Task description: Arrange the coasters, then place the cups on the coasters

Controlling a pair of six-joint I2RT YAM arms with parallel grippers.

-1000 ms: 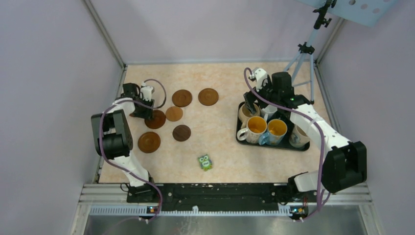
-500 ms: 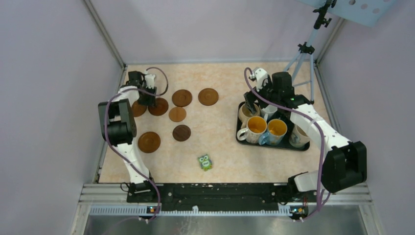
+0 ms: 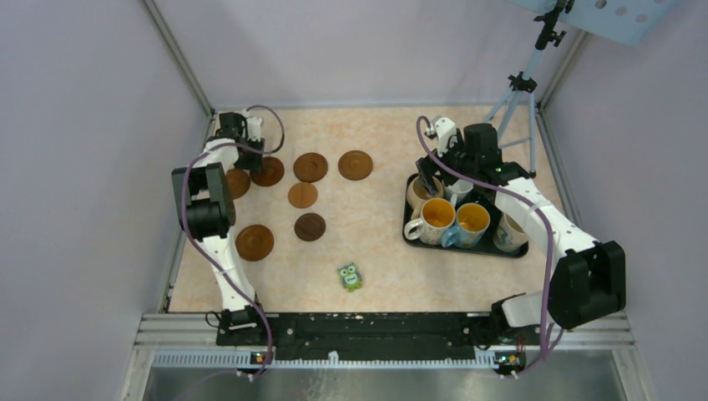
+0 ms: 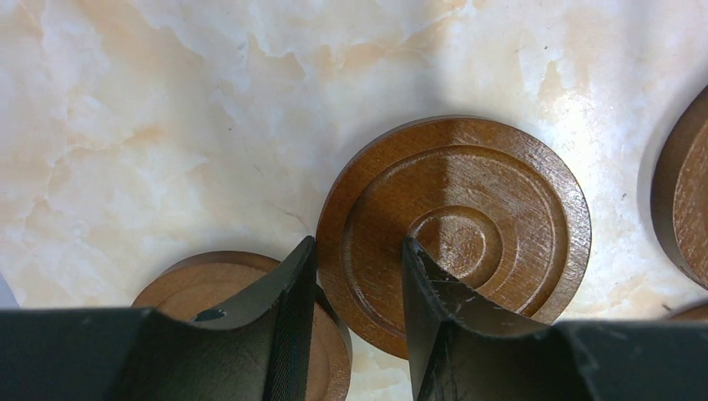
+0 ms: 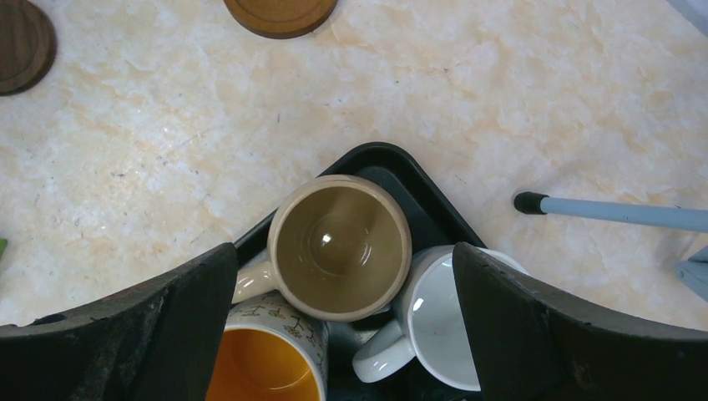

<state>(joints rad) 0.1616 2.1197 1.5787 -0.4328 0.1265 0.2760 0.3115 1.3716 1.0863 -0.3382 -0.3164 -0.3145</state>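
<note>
Step in hand, we judge: arranging the coasters (image 3: 311, 167); no cup sits on one yet. Far left, the left gripper (image 4: 357, 242) has its jaws narrow, pinching the near-left rim of the ringed coaster (image 4: 467, 225), one finger outside its edge and one on its face. That disc lies flat on the surface (image 3: 376, 251), tight against the tan coaster (image 4: 209, 284) to its left; touching or overlapping, we can't tell. Top view shows seven discs on the left half: four in a rough far row, three loose nearer.

Next move probably calls for letting go and lifting clear. The nearer three then need lining up with gaps wide enough for mugs.

The owl figure (image 3: 350, 276) stands near centre, apart from everything.

On the right, the black tray (image 5: 380, 159) holds the cups (image 3: 438, 217), at least five, upright and crowded together. We see the beige cup (image 5: 334, 276), a white cup (image 5: 442, 326), two with orange insides, and one partly under the arm. The right gripper (image 5: 342, 249) hovers over the beige cup, jaws spread wide, holding nothing.
</note>
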